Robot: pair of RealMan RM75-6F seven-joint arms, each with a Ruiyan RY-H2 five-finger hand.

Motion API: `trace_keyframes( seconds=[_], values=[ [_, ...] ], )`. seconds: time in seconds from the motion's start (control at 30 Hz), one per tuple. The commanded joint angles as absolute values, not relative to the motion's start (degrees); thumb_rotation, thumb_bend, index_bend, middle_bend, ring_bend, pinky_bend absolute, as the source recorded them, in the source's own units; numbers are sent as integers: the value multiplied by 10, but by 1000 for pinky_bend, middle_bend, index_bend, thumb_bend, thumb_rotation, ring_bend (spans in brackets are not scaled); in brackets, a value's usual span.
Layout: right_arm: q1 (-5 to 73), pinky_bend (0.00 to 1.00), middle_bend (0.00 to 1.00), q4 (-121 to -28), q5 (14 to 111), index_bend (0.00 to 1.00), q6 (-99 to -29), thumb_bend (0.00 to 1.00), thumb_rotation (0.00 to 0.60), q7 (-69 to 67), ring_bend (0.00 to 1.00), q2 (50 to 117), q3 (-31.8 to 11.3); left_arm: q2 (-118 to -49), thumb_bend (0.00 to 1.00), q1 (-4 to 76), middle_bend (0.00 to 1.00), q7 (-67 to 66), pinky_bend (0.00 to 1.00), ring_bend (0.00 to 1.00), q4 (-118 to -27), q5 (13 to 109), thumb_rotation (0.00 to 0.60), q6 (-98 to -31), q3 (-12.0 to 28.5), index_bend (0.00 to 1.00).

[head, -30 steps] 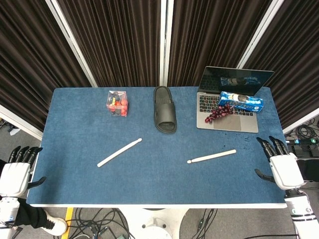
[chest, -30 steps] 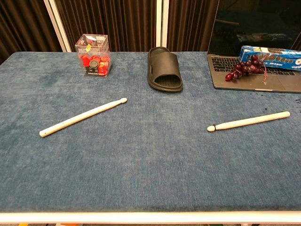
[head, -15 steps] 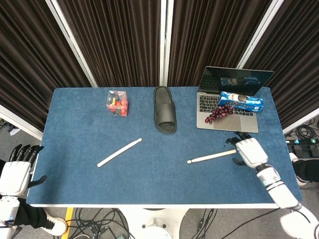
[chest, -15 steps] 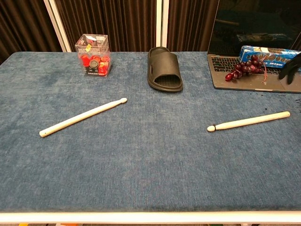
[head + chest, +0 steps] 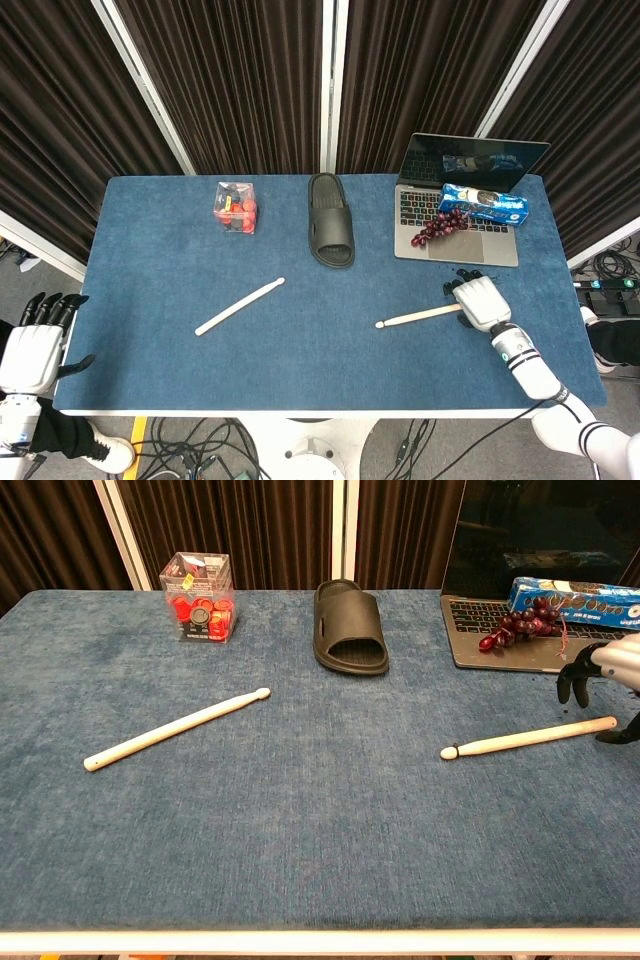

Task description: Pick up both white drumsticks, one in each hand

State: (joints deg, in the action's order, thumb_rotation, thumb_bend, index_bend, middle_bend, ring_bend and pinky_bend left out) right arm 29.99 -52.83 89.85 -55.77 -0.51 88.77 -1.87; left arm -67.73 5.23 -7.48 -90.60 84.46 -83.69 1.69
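Reaching: my right hand [image 5: 478, 301] hovers spread, empty, over right white wooden drumstick [image 5: 528, 738], beside the grey laptop [image 5: 459, 236].
Pending: left white wooden drumstick [image 5: 240, 306] untouched; left hand [image 5: 30, 350] spread, empty, far from laptop.

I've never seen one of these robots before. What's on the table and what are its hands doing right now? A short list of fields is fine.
table: blue cloth-topped table
left drumstick: left drumstick lying flat, untouched
right drumstick: right drumstick lying flat
right hand: right hand over that stick's butt end, fingers apart, no grip seen
left hand: left hand off the table's edge, open
other things: black slipper, laptop, grapes, cookie packet, clear box of red items
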Motion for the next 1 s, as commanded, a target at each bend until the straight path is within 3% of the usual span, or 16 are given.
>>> trace_keyframes(
  seconds=[0.03, 0.5, 1.0],
  values=[
    [301, 298, 471, -498, 901, 424, -567, 103, 600, -15, 215, 909, -12, -677, 0, 53, 155, -74, 86, 99, -907, 844, 600, -835, 17, 180],
    [305, 303, 524, -443, 904, 502, -578, 167, 600, -46, 254, 936, 1, -678, 0, 54, 155, -74, 86, 100, -907, 840, 600, -831, 17, 180],
    [309, 303, 529, -443, 900, 510, -570, 333, 600, -43, 254, 937, 10, -679, 0, 55, 155, -71, 86, 99, -902, 839, 600, -829, 17, 180]
  ],
)
